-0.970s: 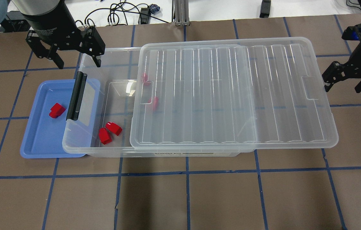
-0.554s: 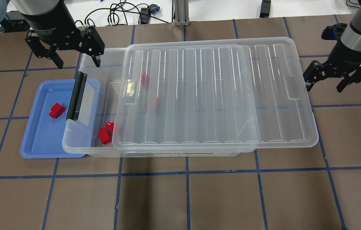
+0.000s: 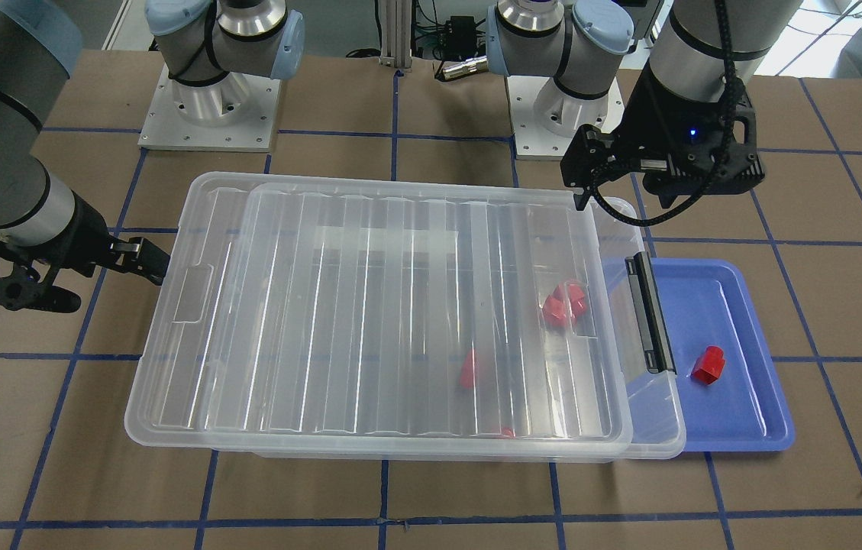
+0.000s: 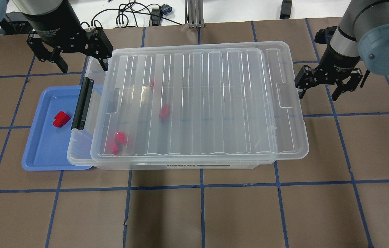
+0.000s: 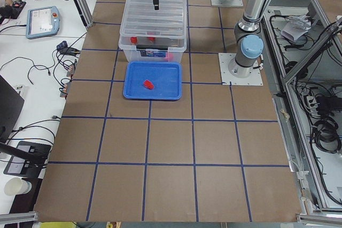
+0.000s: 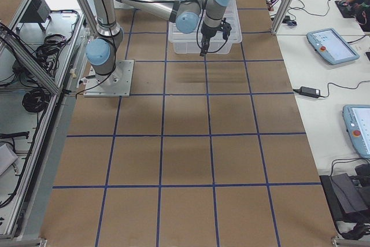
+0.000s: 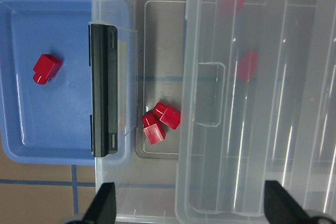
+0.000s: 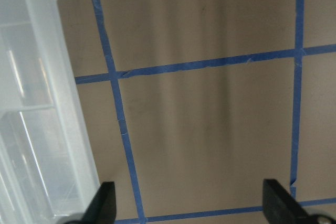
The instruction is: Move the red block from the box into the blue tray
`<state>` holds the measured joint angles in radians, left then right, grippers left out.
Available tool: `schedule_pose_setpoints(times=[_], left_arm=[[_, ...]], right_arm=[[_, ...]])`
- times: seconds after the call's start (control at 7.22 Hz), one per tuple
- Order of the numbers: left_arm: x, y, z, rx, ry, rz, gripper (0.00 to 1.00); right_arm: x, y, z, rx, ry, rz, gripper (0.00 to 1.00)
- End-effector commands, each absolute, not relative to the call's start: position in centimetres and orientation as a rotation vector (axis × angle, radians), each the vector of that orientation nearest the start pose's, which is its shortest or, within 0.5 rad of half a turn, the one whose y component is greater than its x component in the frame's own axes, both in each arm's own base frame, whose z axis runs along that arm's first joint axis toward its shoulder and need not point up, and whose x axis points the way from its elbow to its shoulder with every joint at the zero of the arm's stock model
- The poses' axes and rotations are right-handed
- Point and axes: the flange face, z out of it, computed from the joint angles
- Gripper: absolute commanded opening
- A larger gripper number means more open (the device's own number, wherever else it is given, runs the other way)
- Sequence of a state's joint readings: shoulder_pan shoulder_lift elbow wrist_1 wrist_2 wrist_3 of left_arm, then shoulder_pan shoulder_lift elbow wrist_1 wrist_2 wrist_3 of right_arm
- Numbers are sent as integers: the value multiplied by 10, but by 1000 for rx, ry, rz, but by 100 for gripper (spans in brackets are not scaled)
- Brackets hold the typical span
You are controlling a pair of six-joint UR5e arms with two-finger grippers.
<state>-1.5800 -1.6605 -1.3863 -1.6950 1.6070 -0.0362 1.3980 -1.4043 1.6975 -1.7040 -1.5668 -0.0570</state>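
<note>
One red block [image 4: 61,119] lies in the blue tray [image 4: 42,148] at the left; it also shows in the left wrist view [image 7: 46,68] and the front view [image 3: 708,363]. The clear box [image 4: 77,153] overlaps the tray's right side, its black latch bar [image 4: 82,103] over the tray. The ribbed lid [image 4: 197,103] covers most of the box. Several more red blocks [image 7: 160,121] lie inside. My left gripper [image 4: 84,67] is open and empty above the box's far left corner. My right gripper [image 4: 317,93] is open, one finger against the lid's right edge.
Cables [image 4: 129,17] and an aluminium post [image 4: 194,13] sit beyond the table's far edge. Both arm bases [image 3: 209,107] stand behind the box. Brown table surface with blue tape lines [image 4: 201,184] lies in front of the box.
The lid has slid left over the box and now covers nearly all of the opening. My right gripper has moved left along with it. My left gripper has stayed in place.
</note>
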Motion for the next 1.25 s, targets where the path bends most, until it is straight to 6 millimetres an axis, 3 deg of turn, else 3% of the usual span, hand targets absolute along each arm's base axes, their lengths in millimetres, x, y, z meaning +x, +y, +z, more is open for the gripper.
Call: schedule_pose_setpoints(times=[0.0, 0.28, 1.11], left_arm=[[-134, -524, 521, -37, 3099, 41, 100], [-134, -530, 519, -37, 3102, 44, 100], [-134, -522, 520, -40, 3107, 42, 100]], right_arm=[[58, -542, 353, 151, 3105, 249, 100], [63, -542, 353, 137, 3107, 249, 100], [81, -540, 354, 94, 3088, 243, 100]])
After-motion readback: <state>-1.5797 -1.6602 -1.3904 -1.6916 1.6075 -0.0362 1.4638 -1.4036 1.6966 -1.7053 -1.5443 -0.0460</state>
